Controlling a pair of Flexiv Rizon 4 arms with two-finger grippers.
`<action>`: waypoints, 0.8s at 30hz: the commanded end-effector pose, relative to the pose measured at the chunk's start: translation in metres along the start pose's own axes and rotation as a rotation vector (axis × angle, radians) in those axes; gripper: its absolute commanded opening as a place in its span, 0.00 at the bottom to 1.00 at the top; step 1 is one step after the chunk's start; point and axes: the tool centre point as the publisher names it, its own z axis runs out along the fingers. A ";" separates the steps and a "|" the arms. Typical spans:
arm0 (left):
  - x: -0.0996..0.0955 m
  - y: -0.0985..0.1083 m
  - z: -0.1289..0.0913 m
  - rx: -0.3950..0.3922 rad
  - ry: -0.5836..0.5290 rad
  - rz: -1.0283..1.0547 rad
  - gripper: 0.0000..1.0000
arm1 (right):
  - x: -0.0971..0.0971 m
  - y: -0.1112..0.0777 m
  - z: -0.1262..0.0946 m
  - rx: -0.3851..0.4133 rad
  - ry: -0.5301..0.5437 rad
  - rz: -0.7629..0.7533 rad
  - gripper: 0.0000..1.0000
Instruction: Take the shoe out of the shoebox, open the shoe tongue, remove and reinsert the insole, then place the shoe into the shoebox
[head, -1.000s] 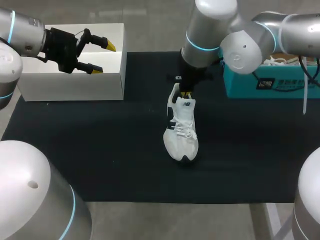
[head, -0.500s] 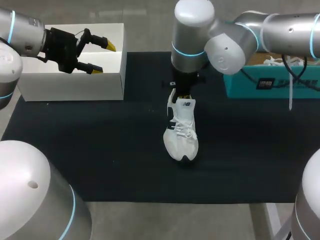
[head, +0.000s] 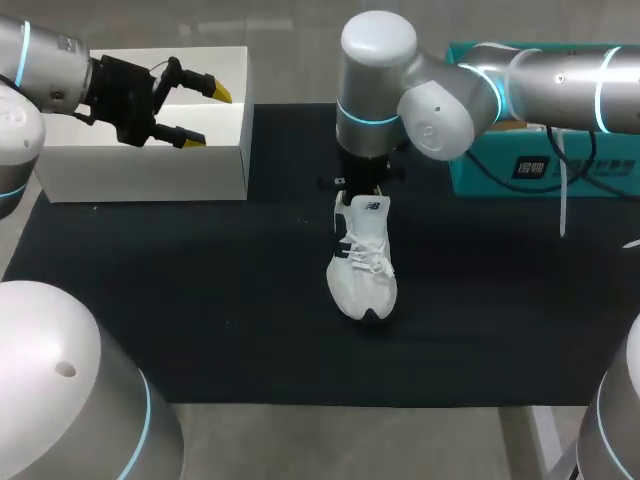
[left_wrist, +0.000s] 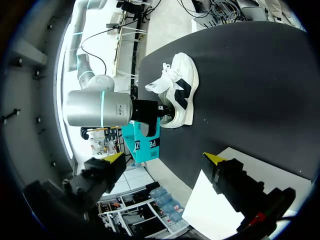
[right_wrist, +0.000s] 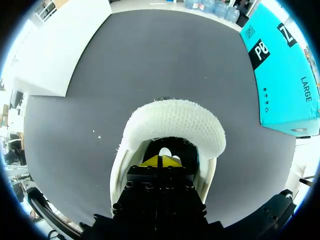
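The white knit-mesh sneaker with black side patches (head: 362, 255) sits upright mid-table on the matte black mat (head: 200, 300). The right gripper (right_wrist: 159, 161) is down in its padded, nubby heel opening, tips pinched together. The left gripper (head: 204, 115) hangs spread wide over the smooth white open box (head: 150, 170). Since a second ago the right arm has swung leftward; the shoe hasn't budged.

In the head view the right arm (head: 376, 100) covers the heel of the white mesh sneaker (head: 362, 262) and part of the teal cardboard shoebox (head: 590, 172), which the edge also cuts off. The right gripper's tips are hidden there. From its wrist, its black body hides the sneaker's front, and whether its closed tips pinch anything is unclear.
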 end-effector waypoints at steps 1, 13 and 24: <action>0.000 0.000 0.000 0.000 0.003 0.000 1.00 | 0.002 -0.006 -0.020 -0.025 -0.059 0.007 0.00; 0.000 0.000 0.000 0.000 0.003 0.000 1.00 | -0.007 -0.010 -0.037 -0.037 -0.125 0.001 0.00; 0.000 0.000 0.000 0.000 0.003 0.000 1.00 | -0.020 -0.009 -0.002 0.015 -0.151 -0.017 0.00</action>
